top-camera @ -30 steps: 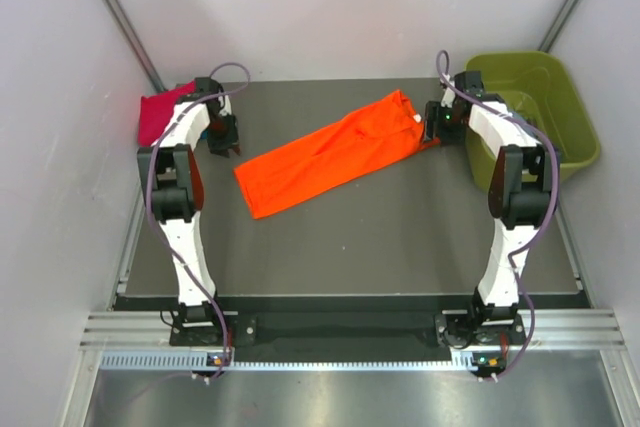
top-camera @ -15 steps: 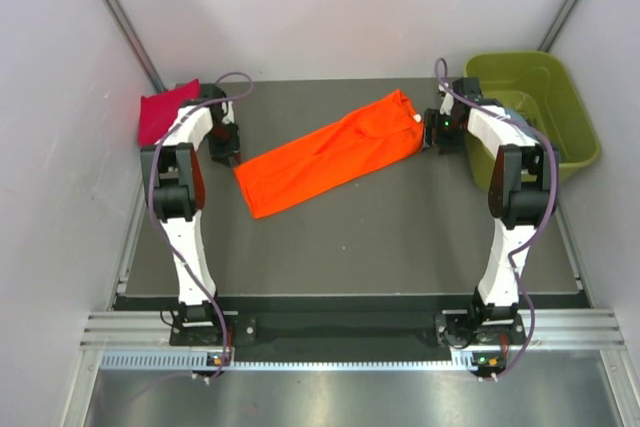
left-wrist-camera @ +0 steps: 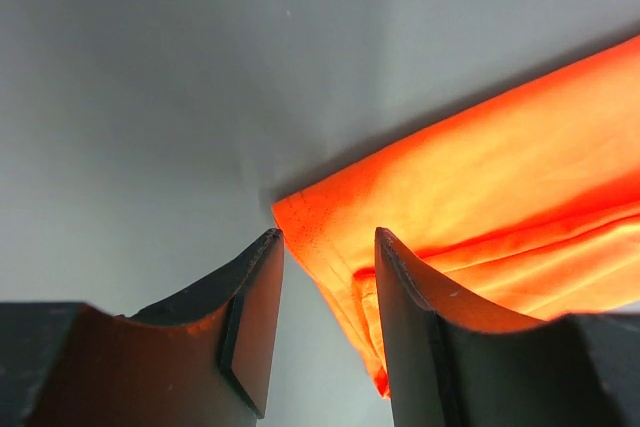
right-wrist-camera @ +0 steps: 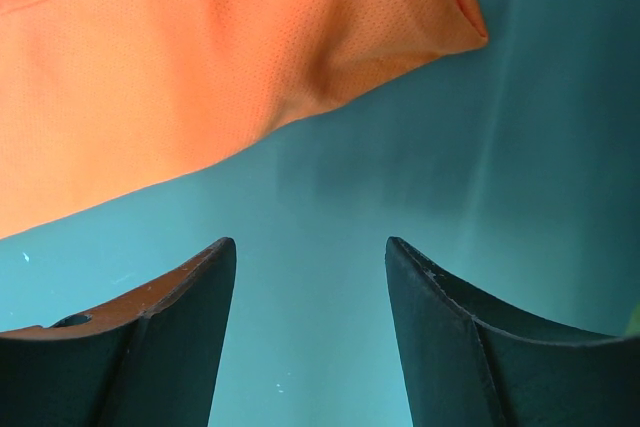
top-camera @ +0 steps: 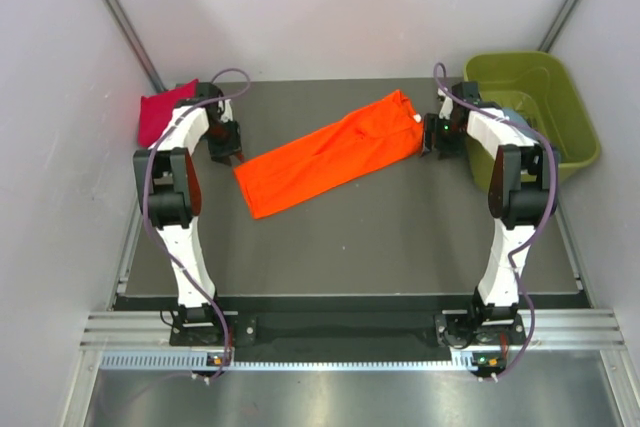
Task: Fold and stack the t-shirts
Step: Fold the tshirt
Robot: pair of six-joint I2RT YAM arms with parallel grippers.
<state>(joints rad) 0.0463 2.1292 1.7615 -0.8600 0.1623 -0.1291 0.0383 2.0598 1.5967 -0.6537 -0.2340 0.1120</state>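
Note:
The bright orange t-shirt lies folded into a long slanted strip across the middle of the table. My left gripper is open, low over the shirt's far-left corner, its fingers astride that corner's edge. My right gripper is open and empty just off the shirt's far-right end, over bare table. The crimson-pink t-shirt lies bunched at the table's far-left corner. Light blue cloth shows in the tub behind my right arm.
The olive-green tub stands at the table's far right, close to my right arm. Grey walls close in both sides and the back. The dark tabletop stretches toward the near edge.
My left gripper has moved a little nearer and right, onto the orange shirt's corner. My right gripper has shifted slightly nearer along the shirt's end. The shirts have not moved.

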